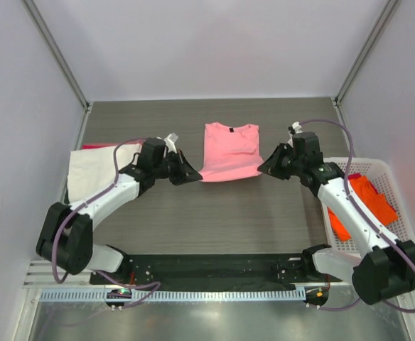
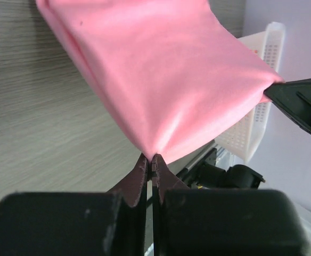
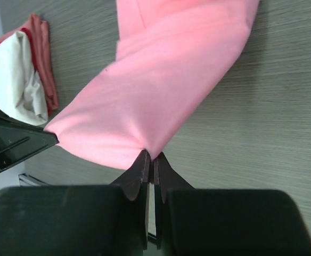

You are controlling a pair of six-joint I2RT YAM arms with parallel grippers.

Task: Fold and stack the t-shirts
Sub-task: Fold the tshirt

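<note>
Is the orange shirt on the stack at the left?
No, the orange shirt sits in the white basket on the right.

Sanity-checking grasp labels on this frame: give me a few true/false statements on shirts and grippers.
1. The left gripper and right gripper are each shut on a near corner of the pink t-shirt. True.
2. The orange t-shirt lies on the table beside the pink one. False: it lies in the basket at the right.
3. The cream-white t-shirt lies on a red t-shirt. True.
4. The pink t-shirt's collar faces the arms. False: the collar is at the far edge.
</note>
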